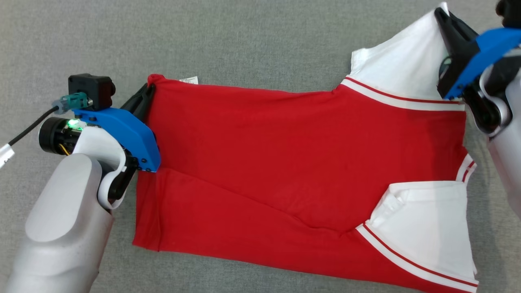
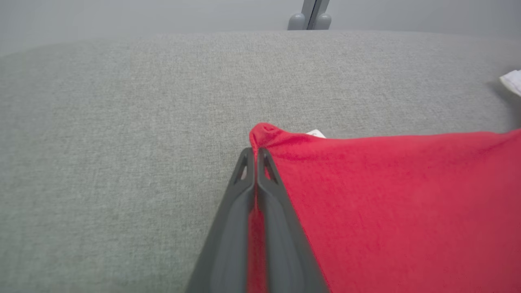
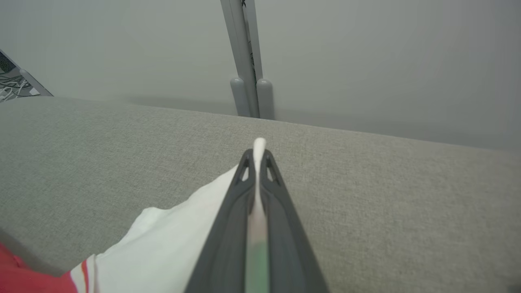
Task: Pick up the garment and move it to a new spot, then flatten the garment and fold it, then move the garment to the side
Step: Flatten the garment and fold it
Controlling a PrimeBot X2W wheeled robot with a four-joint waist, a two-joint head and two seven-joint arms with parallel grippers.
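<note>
The garment [image 1: 285,162] is a red shirt with white sleeves and red-striped white trim, spread across the grey table. My left gripper [image 1: 148,87] is shut on its far left red corner [image 2: 264,132], with red cloth pinched between the dark fingers [image 2: 240,191]. At the far right, my right gripper [image 1: 441,12] is shut on the tip of the upper white sleeve [image 3: 171,240], and white fabric pokes out past its fingertips [image 3: 244,171]. The lower white sleeve [image 1: 427,224] lies flat at the near right. The red body shows a diagonal crease.
Grey cloth-covered tabletop [image 1: 244,36] surrounds the shirt. A grey post [image 3: 244,61] stands behind the table's far edge against a pale wall. A small white label [image 1: 189,79] peeks out at the shirt's far left edge. Cables lie at the far left [image 3: 12,83].
</note>
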